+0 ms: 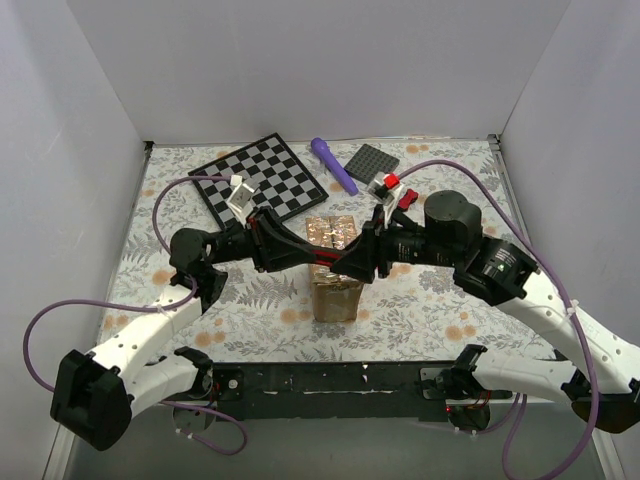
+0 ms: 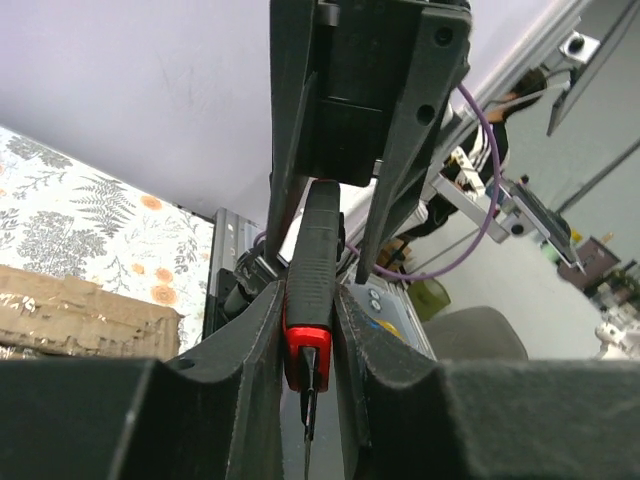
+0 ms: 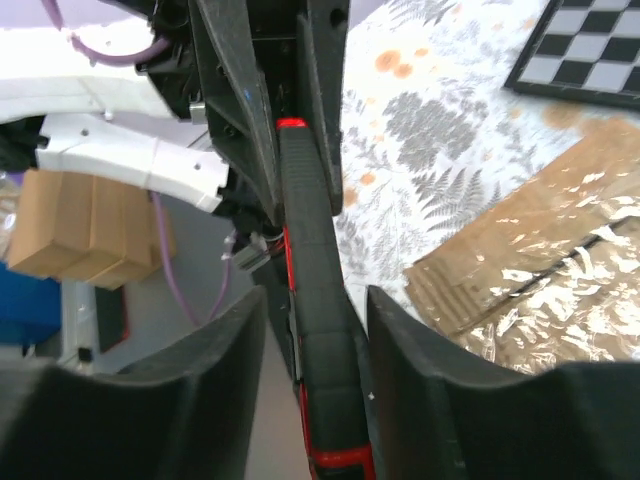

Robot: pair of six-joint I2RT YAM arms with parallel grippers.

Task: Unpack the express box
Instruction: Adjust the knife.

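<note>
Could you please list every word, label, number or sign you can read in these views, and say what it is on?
Nothing can be read in any view.
Box: no print shows on the tape or on the cardboard faces in view.
Chessboard: squares only, no letters or numbers.
Plate: plain.
Cutter: no lettering shows.

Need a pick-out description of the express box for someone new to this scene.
On the floral table, go to the centre, nearer than the checkerboard. The express box is the small brown cardboard carton there, the only thing topped with shiny crinkled tape.
</note>
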